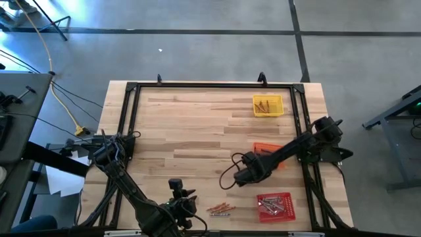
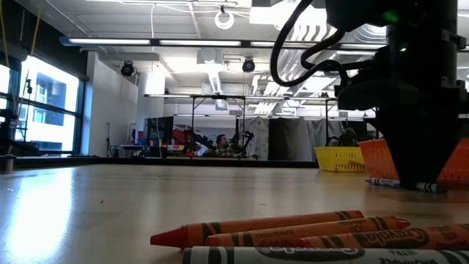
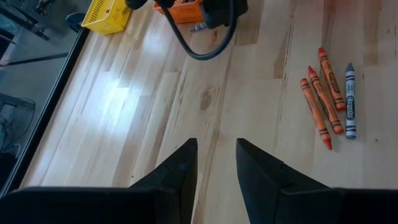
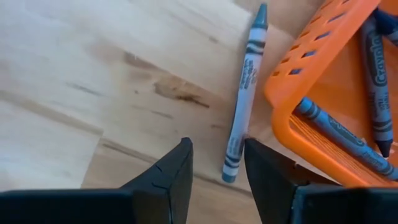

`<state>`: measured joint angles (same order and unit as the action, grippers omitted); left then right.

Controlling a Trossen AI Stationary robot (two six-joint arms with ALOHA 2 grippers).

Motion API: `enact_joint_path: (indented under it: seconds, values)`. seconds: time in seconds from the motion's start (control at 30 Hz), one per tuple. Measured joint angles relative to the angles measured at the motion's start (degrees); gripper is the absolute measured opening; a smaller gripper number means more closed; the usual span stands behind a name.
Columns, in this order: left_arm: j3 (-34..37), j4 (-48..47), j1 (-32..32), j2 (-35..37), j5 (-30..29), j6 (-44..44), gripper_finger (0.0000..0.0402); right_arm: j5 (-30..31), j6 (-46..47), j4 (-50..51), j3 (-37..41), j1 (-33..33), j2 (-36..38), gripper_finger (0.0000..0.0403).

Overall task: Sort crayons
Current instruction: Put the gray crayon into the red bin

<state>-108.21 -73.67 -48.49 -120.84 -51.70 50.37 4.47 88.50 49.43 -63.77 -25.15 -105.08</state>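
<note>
A blue crayon (image 4: 244, 99) lies on the table against the outer wall of the orange tray (image 4: 323, 87), which holds more blue crayons (image 4: 336, 134). My right gripper (image 4: 217, 158) points down over it, open, with a finger on either side of the crayon's near end and no contact showing. In the high view this gripper (image 1: 242, 176) stands beside the orange tray (image 1: 264, 146). Three orange crayons and a grey one (image 3: 329, 96) lie loose near the front edge (image 1: 220, 209). My left gripper (image 3: 214, 162) hovers open beside them, holding nothing.
A yellow tray (image 1: 268, 105) with orange crayons stands at the far right. A red tray (image 1: 275, 205) with grey crayons stands at the near right. A black frame (image 1: 210, 85) runs round the wooden table top. The table's middle and left are bare wood.
</note>
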Motion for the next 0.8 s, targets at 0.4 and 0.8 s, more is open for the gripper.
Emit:
enact_joint_path:
  seconds: [0.4,0.8]
  values:
    - [0.0,0.0,0.0,0.0,0.0,-0.1,0.0096,-3.1,0.0,-0.7,0.0,0.9,0.0,0.0122]
    - [0.0,0.0,0.0,0.0,0.1,-0.6,0.0096,-3.6,0.0,-3.4,-0.3,0.7,-1.9,0.0121]
